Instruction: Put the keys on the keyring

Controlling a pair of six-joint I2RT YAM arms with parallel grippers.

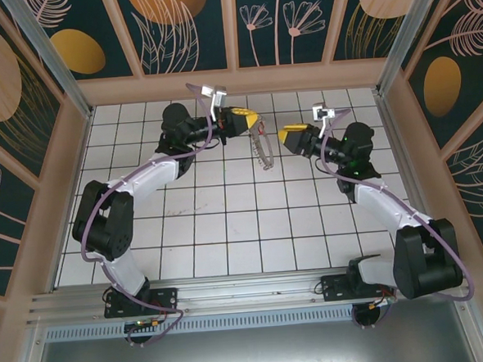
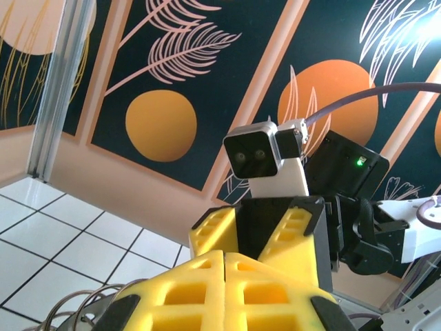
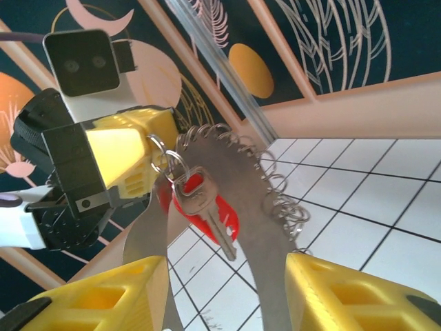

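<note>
- Two arms stand over the white tiled table [image 1: 228, 231], each with one gripper; there is one keyring and one key.
- The left gripper [image 1: 252, 119] and the right gripper [image 1: 286, 135] face each other above the far middle of the table, near but apart.
- The keyring [image 1: 263, 153] hangs in the air from the tip of the left gripper, between the two grippers, clear of the tiles.
- From above, the keyring is only a thin curved strand, and the key cannot be made out there.
- The right wrist view shows it as a flat metal band [image 3: 227, 172] fringed with many wire loops, too many to count.
- That view alone shows the key [image 3: 201, 205]: a silvery head and blade pointing down, with a red tag behind, dangling from small wire rings just at the left gripper's tip.
- The left gripper is clenched on the top of the keyring; in its own wrist view the yellow fingers [image 2: 186, 276] press flat together.
- The right gripper is released: its yellow fingers [image 3: 351, 289] stand well apart, and the band hangs down beyond their tips.
- The left wrist view shows a few loops at its lower left corner.
</note>
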